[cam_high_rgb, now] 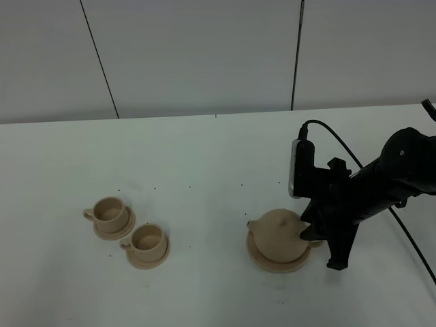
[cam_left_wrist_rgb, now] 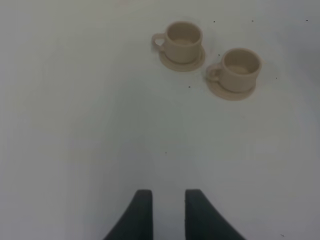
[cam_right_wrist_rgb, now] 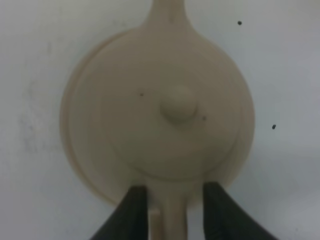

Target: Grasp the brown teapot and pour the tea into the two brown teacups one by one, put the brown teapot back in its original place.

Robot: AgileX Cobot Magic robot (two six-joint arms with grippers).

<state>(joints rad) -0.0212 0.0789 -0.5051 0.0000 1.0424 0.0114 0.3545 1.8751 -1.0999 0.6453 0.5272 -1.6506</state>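
On the right half of the white table (cam_high_rgb: 204, 157) the brown teapot (cam_high_rgb: 278, 231) sits upright on its wide round saucer (cam_high_rgb: 271, 265). Its long axis runs left to right in the high view: the short spout (cam_high_rgb: 251, 224) points left toward the cups, and the loop handle (cam_right_wrist_rgb: 170, 222) faces right, toward the arm. The knobbed lid (cam_right_wrist_rgb: 177, 107) is on. Well apart on the left, one brown teacup (cam_high_rgb: 109, 211) stands on a small saucer. The other teacup (cam_high_rgb: 147, 238) stands just beside it, nearer the camera, on its own saucer. Both are upright with their small handles turned left. Bare table lies between the cups and the pot. The right gripper (cam_right_wrist_rgb: 172, 195) comes in from the handle side with its dark fingers (cam_right_wrist_rgb: 132, 212) parted to either side of the loop. A sliver of gap shows on at least one side, so it straddles the handle without clamping it. The left gripper (cam_left_wrist_rgb: 167, 212) hangs over bare table short of the cups, with its fingers slightly apart and holding nothing.
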